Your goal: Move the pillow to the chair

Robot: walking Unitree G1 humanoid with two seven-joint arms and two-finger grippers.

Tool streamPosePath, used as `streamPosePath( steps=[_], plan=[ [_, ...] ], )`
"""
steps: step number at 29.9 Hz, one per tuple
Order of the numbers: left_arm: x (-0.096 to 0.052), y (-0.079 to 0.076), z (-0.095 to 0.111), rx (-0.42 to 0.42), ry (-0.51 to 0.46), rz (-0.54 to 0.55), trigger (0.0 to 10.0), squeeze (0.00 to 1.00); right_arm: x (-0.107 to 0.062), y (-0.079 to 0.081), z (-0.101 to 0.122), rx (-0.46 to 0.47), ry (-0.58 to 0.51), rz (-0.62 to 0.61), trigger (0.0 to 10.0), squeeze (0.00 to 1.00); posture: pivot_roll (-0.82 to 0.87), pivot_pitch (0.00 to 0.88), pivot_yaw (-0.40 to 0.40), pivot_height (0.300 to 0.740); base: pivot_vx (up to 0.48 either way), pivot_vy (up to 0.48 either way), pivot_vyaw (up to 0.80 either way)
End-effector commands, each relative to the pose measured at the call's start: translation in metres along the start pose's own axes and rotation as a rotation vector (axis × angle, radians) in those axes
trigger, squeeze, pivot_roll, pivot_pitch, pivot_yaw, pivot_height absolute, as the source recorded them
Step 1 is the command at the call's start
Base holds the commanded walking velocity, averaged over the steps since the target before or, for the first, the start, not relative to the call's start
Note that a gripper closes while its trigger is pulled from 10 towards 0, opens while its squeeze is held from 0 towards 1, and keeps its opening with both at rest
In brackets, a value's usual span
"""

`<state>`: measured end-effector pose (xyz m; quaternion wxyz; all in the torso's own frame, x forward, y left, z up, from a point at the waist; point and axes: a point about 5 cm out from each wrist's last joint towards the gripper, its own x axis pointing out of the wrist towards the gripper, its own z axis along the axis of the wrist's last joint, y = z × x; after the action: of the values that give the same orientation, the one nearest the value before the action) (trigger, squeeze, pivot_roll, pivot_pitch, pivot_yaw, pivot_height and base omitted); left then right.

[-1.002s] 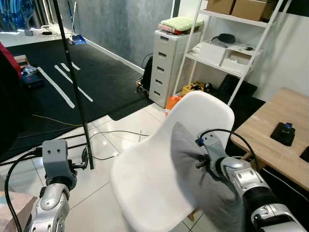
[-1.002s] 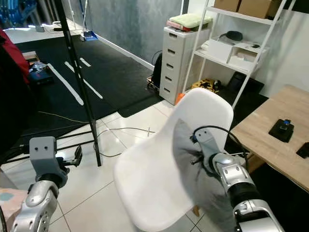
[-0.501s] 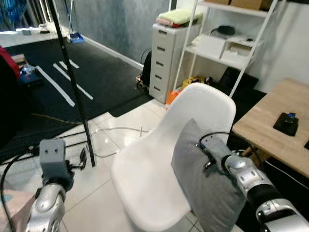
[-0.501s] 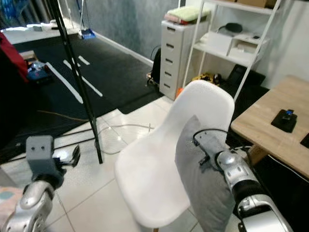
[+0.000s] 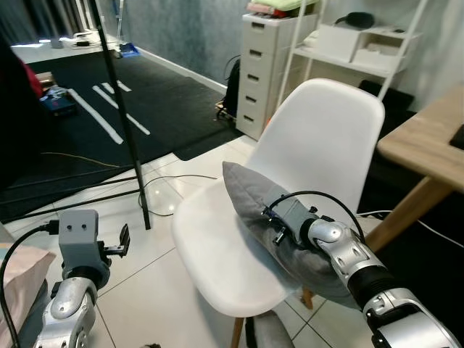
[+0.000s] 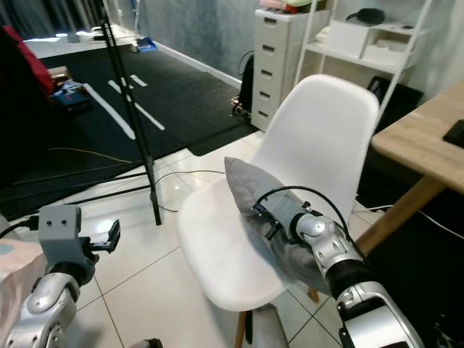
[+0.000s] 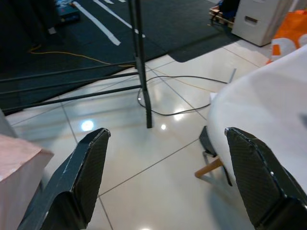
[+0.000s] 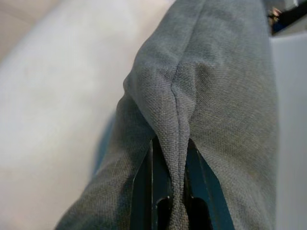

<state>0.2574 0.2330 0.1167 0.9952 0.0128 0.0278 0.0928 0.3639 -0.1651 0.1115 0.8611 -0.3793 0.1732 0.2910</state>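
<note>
Pillow: one grey fabric pillow [image 5: 250, 199] lies on the seat of the one white moulded plastic chair [image 5: 319, 138], leaning toward the backrest side, one corner pointing toward the chair's left edge.

Taking the chair as landmark and working left to right: well to its left, low and near the camera, the left gripper [image 7: 163, 177] hangs over pale glossy floor tiles [image 7: 120, 172]; its two black fingers [image 7: 84, 172] are spread wide and hold nothing. One black tripod pole [image 5: 119, 109] stands left of the chair, with one thin cable [image 5: 174, 181] looping on the tiles between pole and chair. Behind that lies one black mat with white stripes [image 5: 94, 94].

On the chair seat, the right gripper [image 8: 169, 191] pinches a seam fold of the pillow between its two fingers, pressed tight on the fabric. The silver right arm reaches in from the chair's right front.

Behind the chair stands one white drawer cabinet [image 5: 272, 65], beside one white ladder shelf [image 5: 362, 51]. Right of the chair, one light wooden table [image 5: 428, 138] on angled legs.
</note>
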Motion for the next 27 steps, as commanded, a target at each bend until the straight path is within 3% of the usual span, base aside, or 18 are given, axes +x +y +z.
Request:
streamPosePath(
  steps=[1,9,14,16,17,18,22,25,27],
  plan=[
    [-0.002,0.004,0.005,0.005,-0.012,-0.001,10.0,0.00,-0.003,0.006,-0.026,-0.078,0.134,0.031,10.0,0.00,-0.16,0.119,-0.012,0.570,0.000,0.000,0.00],
    [-0.004,0.003,0.004,0.007,-0.003,-0.007,10.0,0.00,-0.001,0.013,-0.034,-0.166,0.160,-0.020,10.0,0.00,-0.15,0.119,-0.004,0.550,0.000,0.000,0.00],
    [-0.003,0.004,0.005,0.015,0.002,-0.013,10.0,0.00,0.001,0.007,-0.018,0.009,0.009,-0.087,10.0,0.00,-0.15,0.119,0.004,0.550,0.000,0.000,0.00],
    [-0.003,0.004,0.005,0.015,0.002,-0.013,10.0,0.00,0.001,0.007,-0.018,0.009,0.009,-0.087,10.0,0.00,-0.15,0.119,0.004,0.550,0.000,0.000,0.00],
    [-0.002,0.003,0.004,0.017,0.003,-0.014,10.0,0.00,0.001,0.006,-0.011,0.086,-0.054,-0.086,10.0,0.00,-0.15,0.117,0.004,0.550,0.000,0.000,0.00],
    [-0.002,0.003,0.004,0.018,0.004,-0.015,10.0,0.00,0.000,0.005,-0.006,0.159,-0.107,-0.073,10.0,1.00,-0.15,0.116,0.003,0.550,0.000,0.000,0.00],
    [-0.002,0.002,0.004,0.019,0.004,-0.018,10.0,0.00,0.000,0.007,0.000,0.265,-0.172,-0.031,10.0,1.00,-0.15,0.111,0.000,0.550,0.000,0.000,0.00],
    [-0.002,0.002,0.004,0.019,0.004,-0.018,10.0,0.00,0.000,0.007,0.000,0.265,-0.172,-0.031,10.0,1.00,-0.15,0.111,0.000,0.550,0.000,0.000,0.00],
    [-0.001,0.000,0.003,-0.004,0.008,-0.012,10.0,0.00,-0.005,0.005,-0.001,0.272,-0.157,0.052,10.0,1.00,-0.16,0.095,-0.014,0.550,0.000,0.000,0.00]
  ],
)
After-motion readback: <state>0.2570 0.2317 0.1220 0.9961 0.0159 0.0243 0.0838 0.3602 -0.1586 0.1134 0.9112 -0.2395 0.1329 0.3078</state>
